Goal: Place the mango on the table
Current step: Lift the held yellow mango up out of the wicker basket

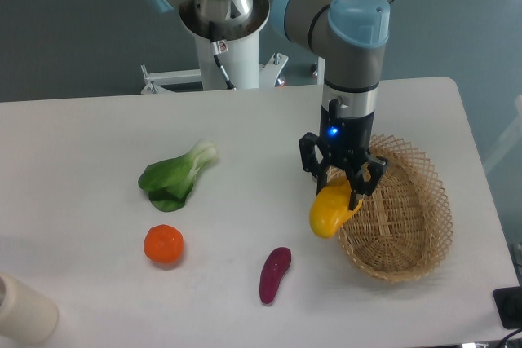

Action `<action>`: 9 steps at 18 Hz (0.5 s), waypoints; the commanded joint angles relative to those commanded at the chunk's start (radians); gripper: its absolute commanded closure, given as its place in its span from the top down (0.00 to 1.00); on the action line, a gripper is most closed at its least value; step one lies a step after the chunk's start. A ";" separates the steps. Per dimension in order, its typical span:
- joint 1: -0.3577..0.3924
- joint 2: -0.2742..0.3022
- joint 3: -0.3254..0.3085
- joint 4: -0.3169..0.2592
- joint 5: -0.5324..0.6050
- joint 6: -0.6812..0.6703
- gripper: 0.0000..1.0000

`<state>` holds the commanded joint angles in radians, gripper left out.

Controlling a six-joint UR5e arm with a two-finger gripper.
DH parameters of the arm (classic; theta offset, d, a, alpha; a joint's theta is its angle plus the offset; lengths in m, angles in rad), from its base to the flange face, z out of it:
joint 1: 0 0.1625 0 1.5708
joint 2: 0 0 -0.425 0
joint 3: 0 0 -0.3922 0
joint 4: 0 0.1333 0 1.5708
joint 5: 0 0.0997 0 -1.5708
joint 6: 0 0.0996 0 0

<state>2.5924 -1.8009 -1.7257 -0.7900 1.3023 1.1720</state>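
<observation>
no text, label, brand, number or sign could be read anywhere in the view; nothing legible stood on any object or surface

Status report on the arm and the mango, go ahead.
Gripper shut on mango. Mango held at left rim of basket, not yet on table. Eggplant lies nearby, front-left.
</observation>
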 joint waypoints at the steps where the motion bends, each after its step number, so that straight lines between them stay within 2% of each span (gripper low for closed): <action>1: 0.000 0.000 -0.002 0.000 0.000 0.000 0.47; 9: -0.005 -0.002 -0.002 0.000 0.006 -0.018 0.47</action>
<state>2.5879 -1.8024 -1.7273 -0.7900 1.3085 1.1537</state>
